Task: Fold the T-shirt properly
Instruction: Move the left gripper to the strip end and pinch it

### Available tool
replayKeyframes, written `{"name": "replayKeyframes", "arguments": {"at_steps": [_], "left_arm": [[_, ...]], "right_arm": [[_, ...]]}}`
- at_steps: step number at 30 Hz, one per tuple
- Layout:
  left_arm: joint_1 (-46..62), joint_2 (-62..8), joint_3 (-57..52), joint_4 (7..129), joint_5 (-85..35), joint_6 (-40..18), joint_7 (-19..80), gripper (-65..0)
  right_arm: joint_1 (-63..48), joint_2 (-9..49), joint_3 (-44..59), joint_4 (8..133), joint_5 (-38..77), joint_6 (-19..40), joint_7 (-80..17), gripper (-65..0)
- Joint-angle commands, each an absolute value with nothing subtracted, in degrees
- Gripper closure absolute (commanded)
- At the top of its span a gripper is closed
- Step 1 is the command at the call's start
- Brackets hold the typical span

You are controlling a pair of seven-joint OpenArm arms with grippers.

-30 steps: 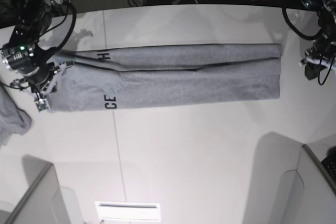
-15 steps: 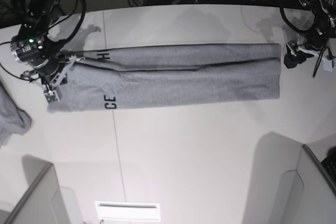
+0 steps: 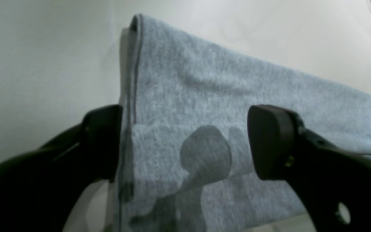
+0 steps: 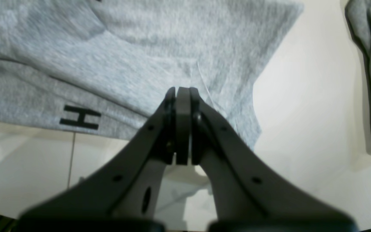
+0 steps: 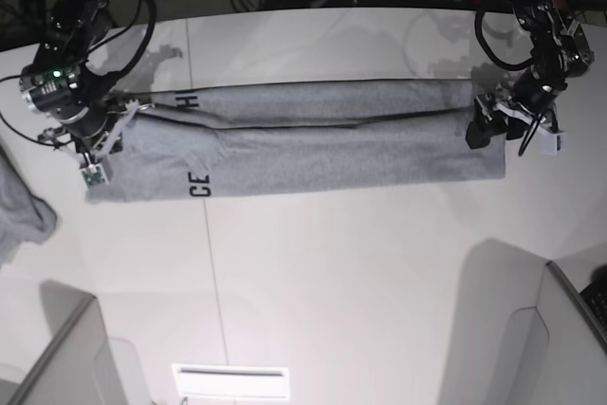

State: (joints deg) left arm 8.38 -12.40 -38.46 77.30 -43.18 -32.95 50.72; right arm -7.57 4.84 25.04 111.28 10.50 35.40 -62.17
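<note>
Lengthwise on the pale table (image 5: 332, 263) lies the heather-grey cotton T-shirt (image 5: 313, 139); left gripper (image 3: 185, 141) jaws spread over its right hem, right gripper (image 4: 182, 96) jaws pressed together, empty.

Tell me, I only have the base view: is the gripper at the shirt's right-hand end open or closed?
Observer: Open. The left gripper straddles the T-shirt at its folded edge, one finger over the cloth.
Operator: And the other arm?
Observer: The right gripper has its jaws pressed shut above the cloth.
Operator: Holding fabric?
Observer: No; nothing visible sits between the pads. A black letter H shows beside it.
</note>
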Motion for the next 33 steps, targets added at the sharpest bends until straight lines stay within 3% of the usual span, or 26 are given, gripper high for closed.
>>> {"name": "replayKeyframes", "arguments": {"at_steps": [1,6,11,18,24,33], "left_arm": [[8.66,-12.35,-38.2,76.88,-41.01,-31.96,54.11,-53.6],[8.66,-12.0,-38.64,76.79,-41.1,-31.96,54.37,-23.4],[8.22,-12.09,-38.81,76.7,-41.1,-31.96,54.11,-0.3],[6.99,-12.62,-45.14,77.23,-40.92,-31.96,54.02,0.0],[6.99,-17.45,-46.37,78.11,-40.92,-31.96,54.02,0.0],[11.74,-18.42,-44.62,94.29,-40.75,-31.87,54.37,0.0]], "right_arm": [[-7.34,5.49,25.27,112.4,11.03,35.3,-61.23,0.0],[-7.6,5.49,25.27,112.4,11.03,35.3,-61.05,0.0],[-7.6,5.49,25.45,112.4,11.03,35.3,-61.05,0.0],[-7.6,5.49,25.54,112.4,11.03,35.3,-61.05,0.0],[-7.6,5.49,25.36,112.4,11.03,35.3,-61.05,0.0],[-7.25,5.49,25.27,112.4,11.03,35.3,-61.32,0.0]]}}
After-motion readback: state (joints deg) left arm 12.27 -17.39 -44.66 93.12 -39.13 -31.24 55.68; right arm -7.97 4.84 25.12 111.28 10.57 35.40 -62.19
